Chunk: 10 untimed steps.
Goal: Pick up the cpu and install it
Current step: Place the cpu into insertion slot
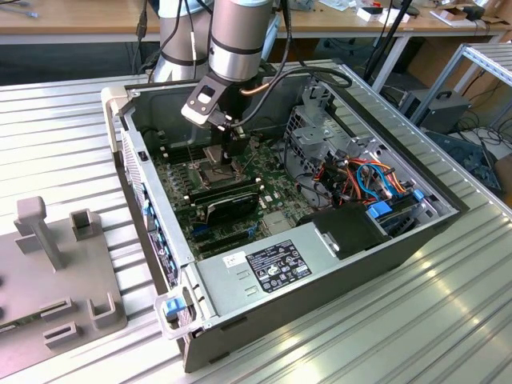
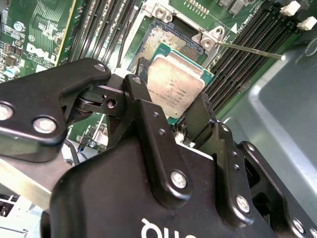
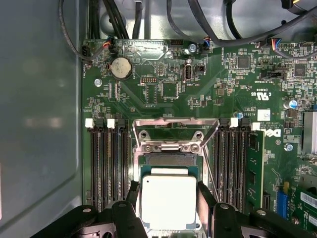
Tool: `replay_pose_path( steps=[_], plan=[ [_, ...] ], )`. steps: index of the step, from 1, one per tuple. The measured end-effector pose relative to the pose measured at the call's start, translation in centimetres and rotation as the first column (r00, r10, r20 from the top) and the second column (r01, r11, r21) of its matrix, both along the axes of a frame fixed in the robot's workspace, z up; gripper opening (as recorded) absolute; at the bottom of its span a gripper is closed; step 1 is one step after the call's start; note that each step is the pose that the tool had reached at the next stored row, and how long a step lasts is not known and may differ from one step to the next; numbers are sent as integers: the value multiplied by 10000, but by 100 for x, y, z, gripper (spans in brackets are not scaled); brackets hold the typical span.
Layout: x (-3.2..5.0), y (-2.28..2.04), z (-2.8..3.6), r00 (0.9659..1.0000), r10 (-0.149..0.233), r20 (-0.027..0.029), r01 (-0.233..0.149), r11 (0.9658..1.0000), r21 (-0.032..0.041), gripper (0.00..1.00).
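Black gripper body fills the foreground in both wrist views. Its fingers are closed onto two opposite edges of the cpu, one finger on each side, with the silver-grey top facing the cameras.

- cpu held level, directly over the near part of the socket. Dark socket area shows beyond the chip's far edge. Cannot tell whether the chip touches the socket or hangs just above it.
- Metal load frame swung open, lying back on the far side of the socket. Thin lever rod sticks out beside it.
- Memory slots flank the socket on both sides.
- Green motherboard beneath; coin cell near its far edge.

Exterior view: arm reaches down into the open computer case, gripper low over the board. Power supply at the case's near end, drive cage and orange and blue cables toward the exterior view's right. Case sits on a ribbed metal surface; grey fixture lies well apart at the exterior view's left.
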<state>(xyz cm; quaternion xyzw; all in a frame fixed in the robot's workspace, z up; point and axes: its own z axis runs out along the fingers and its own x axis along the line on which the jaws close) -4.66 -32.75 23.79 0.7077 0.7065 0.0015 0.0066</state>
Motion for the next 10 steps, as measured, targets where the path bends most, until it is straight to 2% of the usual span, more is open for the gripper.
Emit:
replay_pose_path(
  steps=[4,10],
  plan=[
    [-2,0,-30,9998,173,41,-173,9998,0,55],
    [-18,0,-80,9991,416,45,-416,9991,-25,55]
  ],
)
